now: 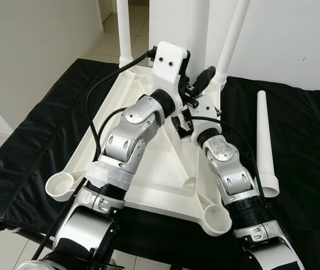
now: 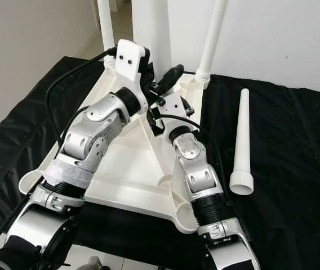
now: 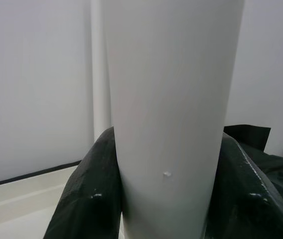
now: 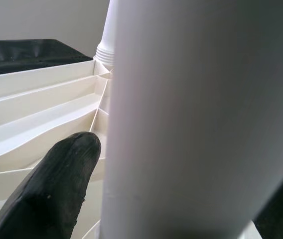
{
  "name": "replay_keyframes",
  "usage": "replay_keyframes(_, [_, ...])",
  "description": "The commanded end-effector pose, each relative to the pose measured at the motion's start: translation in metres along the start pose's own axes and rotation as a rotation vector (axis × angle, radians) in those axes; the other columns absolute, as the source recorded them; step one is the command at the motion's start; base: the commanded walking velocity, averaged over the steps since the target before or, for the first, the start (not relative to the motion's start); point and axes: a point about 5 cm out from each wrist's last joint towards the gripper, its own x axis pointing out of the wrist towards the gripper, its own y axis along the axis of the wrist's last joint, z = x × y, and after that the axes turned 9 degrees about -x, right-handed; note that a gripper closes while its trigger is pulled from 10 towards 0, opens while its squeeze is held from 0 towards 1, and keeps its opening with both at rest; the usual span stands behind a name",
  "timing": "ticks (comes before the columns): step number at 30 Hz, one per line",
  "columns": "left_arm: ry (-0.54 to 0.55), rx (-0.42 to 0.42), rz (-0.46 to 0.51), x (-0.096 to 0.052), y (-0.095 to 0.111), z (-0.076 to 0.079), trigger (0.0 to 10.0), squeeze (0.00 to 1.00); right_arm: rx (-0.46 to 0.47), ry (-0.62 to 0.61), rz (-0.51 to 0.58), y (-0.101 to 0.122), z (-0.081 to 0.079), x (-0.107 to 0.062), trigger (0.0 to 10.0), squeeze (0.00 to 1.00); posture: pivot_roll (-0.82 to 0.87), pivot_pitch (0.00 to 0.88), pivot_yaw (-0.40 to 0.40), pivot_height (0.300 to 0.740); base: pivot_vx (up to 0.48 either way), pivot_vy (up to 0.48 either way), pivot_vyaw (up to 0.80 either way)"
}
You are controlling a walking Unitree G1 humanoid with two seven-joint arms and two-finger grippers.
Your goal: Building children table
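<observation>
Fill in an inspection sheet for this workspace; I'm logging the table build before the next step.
Surface: black mat on a pale tiled floor.
Job's things: white tabletop lies upside down on the mat; two thin legs stand in its far corner sockets; a third thin leg is upright between the grippers' fingers; one loose leg lies on the mat to the robot's right; two near corner sockets are unfilled.
Clutter: nothing seen.
Grippers: left gripper and right gripper each have fingers on either side of the third leg; grip contact unclear.
Cables: black cable loops from the left wrist over the tabletop.
Surroundings: white walls, a doorway beyond.
</observation>
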Motion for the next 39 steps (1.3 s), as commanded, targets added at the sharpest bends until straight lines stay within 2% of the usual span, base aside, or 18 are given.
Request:
replay_keyframes(1, [-0.024, 0.021, 0.032, 0.001, 0.006, 0.005, 10.0, 0.0, 0.006, 0.009, -0.012, -0.001, -0.003, 0.001, 3.8, 0.0, -0.01, 0.018, -0.01, 0.74, 0.0, 0.0, 0.0])
replay_keyframes(2, [-0.024, 0.021, 0.032, 0.001, 0.006, 0.005, 10.0, 0.0, 0.006, 0.009, -0.012, -0.001, -0.003, 0.001, 3.8, 0.0, -0.01, 0.018, -0.01, 0.74, 0.0, 0.0, 0.0])
replay_keyframes(3, [-0.026, 0.022, 0.033, 0.001, 0.007, 0.006, 10.0, 0.0, 0.007, 0.007, -0.014, -0.001, -0.003, 0.002, 0.0, 0.0, -0.01, 0.018, -0.01, 0.74, 0.0, 0.0, 0.0])
replay_keyframes(18, [-0.035, 0.043, 0.033, 0.002, 0.008, 0.008, 10.0, 0.0, 0.029, 0.001, -0.003, -0.001, 0.001, 0.001, 0.0, 0.0, -0.01, 0.03, -0.003, 0.74, 0.0, 0.0, 0.0])
replay_keyframes(19, [-0.042, 0.041, 0.034, 0.002, 0.008, 0.008, 10.0, 0.0, 0.038, -0.016, -0.014, -0.002, 0.002, 0.002, 0.8, 0.0, -0.01, 0.031, -0.003, 0.74, 0.0, 0.0, 0.0])
replay_keyframes(20, [-0.047, 0.039, 0.035, 0.001, 0.008, 0.008, 10.0, 0.0, 0.042, -0.031, -0.024, -0.003, 0.003, 0.002, 0.8, 0.0, -0.01, 0.031, -0.003, 0.74, 0.0, 0.0, 0.0])
replay_keyframes(21, [-0.056, 0.019, 0.036, 0.001, 0.008, 0.009, 10.0, 0.88, 0.049, -0.037, -0.023, -0.002, 0.004, 0.003, 10.0, 0.0, -0.01, 0.032, -0.003, 0.74, 0.0, 0.0, 0.0])
replay_keyframes(22, [-0.062, 0.004, 0.037, 0.001, 0.009, 0.009, 10.0, 1.0, 0.052, -0.04, -0.02, -0.002, 0.004, 0.003, 10.0, 0.0, -0.01, 0.032, -0.003, 0.74, 0.0, 0.0, 0.0])
replay_keyframes(25, [-0.111, -0.026, 0.043, -0.002, 0.011, 0.013, 10.0, 1.0, 0.097, -0.053, -0.032, -0.003, 0.004, 0.003, 10.0, 0.0, 0.0, 0.034, -0.006, 0.74, 0.0, 0.0, 0.0])
replay_keyframes(28, [-0.116, -0.028, 0.045, -0.003, 0.011, 0.014, 10.0, 1.0, 0.102, -0.059, -0.036, -0.003, 0.004, 0.003, 10.0, 0.0, 0.0, 0.034, -0.006, 0.74, 0.0, 0.0, 0.0])
replay_keyframes(29, [-0.107, 0.008, 0.044, -0.003, 0.012, 0.013, 10.0, 1.0, 0.139, -0.07, -0.038, -0.004, 0.005, 0.003, 10.0, 0.0, 0.0, 0.036, -0.008, 0.74, 0.0, 0.0, 0.0])
replay_keyframes(31, [-0.109, 0.016, 0.039, -0.004, 0.011, 0.013, 10.0, 1.0, 0.158, -0.082, -0.048, -0.005, 0.006, 0.003, 10.0, 0.0, 0.0, 0.036, -0.008, 0.74, 0.0, 0.0, 0.0])
replay_keyframes(32, [-0.112, 0.024, 0.037, -0.005, 0.01, 0.013, 10.0, 0.0, 0.17, -0.097, -0.054, -0.005, 0.008, 0.003, 10.0, 0.0, 0.0, 0.037, -0.008, 0.74, 0.0, 0.0, 0.0])
replay_keyframes(39, [-0.094, 0.025, 0.025, -0.014, 0.006, 0.008, 10.0, 0.0, 0.256, -0.198, -0.053, -0.006, 0.02, 0.003, 10.0, 0.0, 0.0, 0.033, -0.009, 0.74, 0.0, 0.0, 0.0])
